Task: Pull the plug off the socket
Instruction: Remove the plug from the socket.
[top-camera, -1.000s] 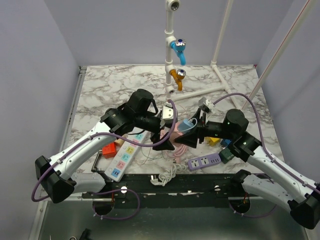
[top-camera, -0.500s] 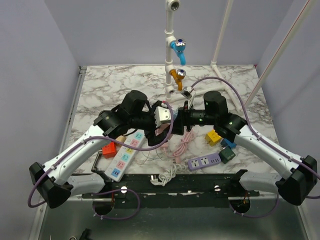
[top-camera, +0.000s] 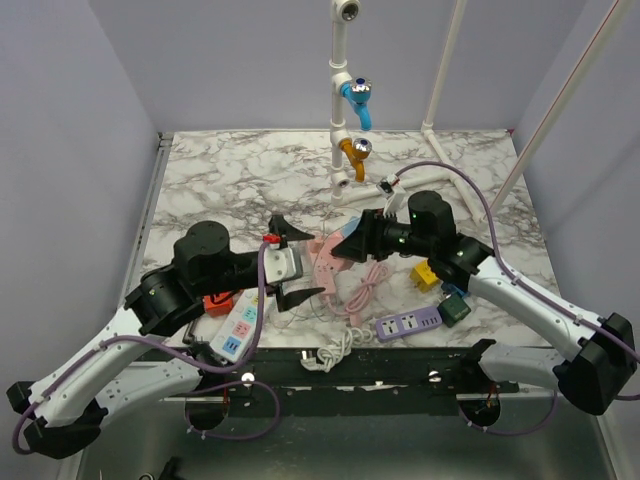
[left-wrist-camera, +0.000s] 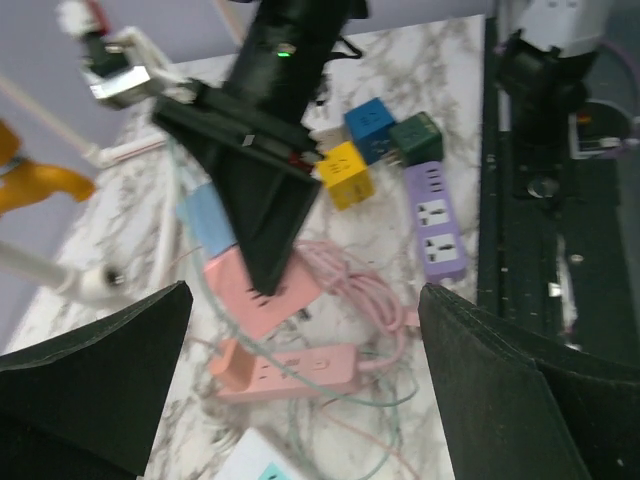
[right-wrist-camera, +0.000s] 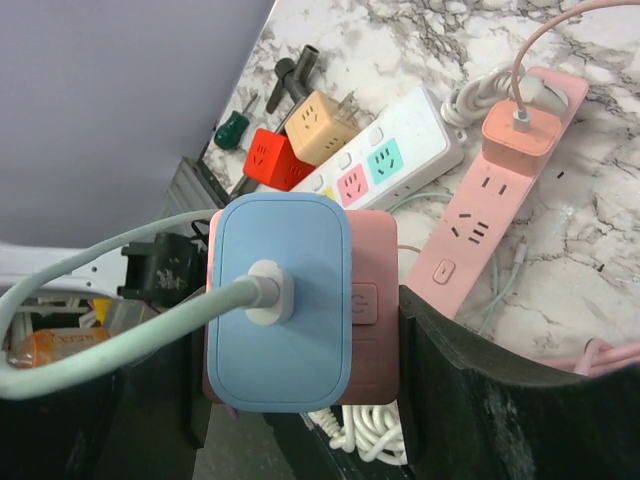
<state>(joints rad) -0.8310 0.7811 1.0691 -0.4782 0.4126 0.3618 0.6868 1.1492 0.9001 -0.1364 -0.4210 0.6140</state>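
Your right gripper (right-wrist-camera: 300, 322): fingers clamped on pink socket (right-wrist-camera: 372, 300), one on each side of block, held off marble table (right-wrist-camera: 420, 40). Blue plug (right-wrist-camera: 280, 300) seated on socket face, between those fingers, not yet pulled out. Pale green cable (right-wrist-camera: 130, 335) leaves plug centre. Your left gripper (top-camera: 292, 262): jaws spread wide, gripping nothing, facing right gripper, near plug but apart from it. Beneath right gripper on table: pink power strip (right-wrist-camera: 500, 190), white power strip (right-wrist-camera: 395, 155).
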